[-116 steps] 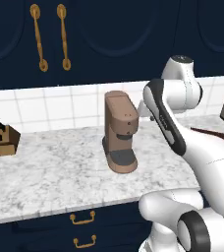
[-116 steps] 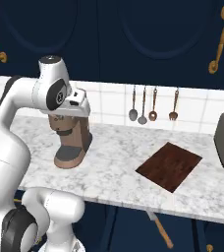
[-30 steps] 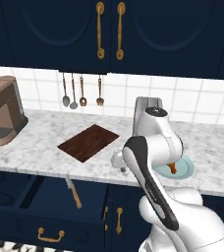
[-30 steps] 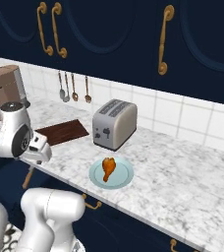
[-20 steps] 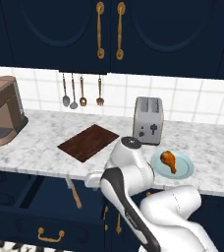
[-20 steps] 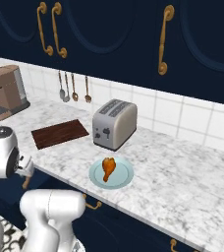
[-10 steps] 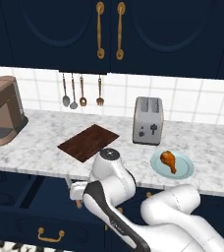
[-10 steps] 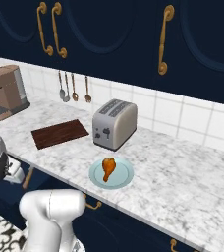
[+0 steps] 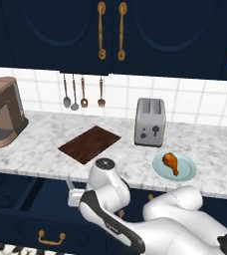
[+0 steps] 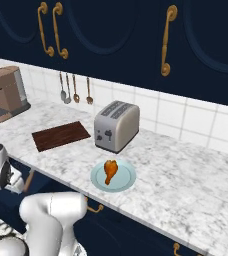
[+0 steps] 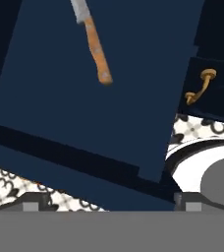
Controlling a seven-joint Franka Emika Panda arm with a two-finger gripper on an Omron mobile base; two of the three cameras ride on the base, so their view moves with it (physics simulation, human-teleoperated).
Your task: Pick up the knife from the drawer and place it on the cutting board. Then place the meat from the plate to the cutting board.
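Note:
The drawer stands open under my hand, its navy floor bare except for the knife. The knife lies at the top of the hand view, tan handle toward me and grey blade running off the edge. My gripper hangs above the drawer, open, with nothing between its fingertips and well short of the knife. On the counter lie the dark brown cutting board and, to its right, the pale plate holding the meat. From the right base view the board, plate and meat also show.
A silver toaster stands between board and plate. A brown coffee machine is at the counter's left end. Brass-handled utensils hang on the tiled wall. A neighbouring drawer's brass handle sits right of the open drawer, over a patterned floor.
The arm has folded down from above the counter to the open drawer at lower left. The gripper stays open. Board, plate and meat have not moved.

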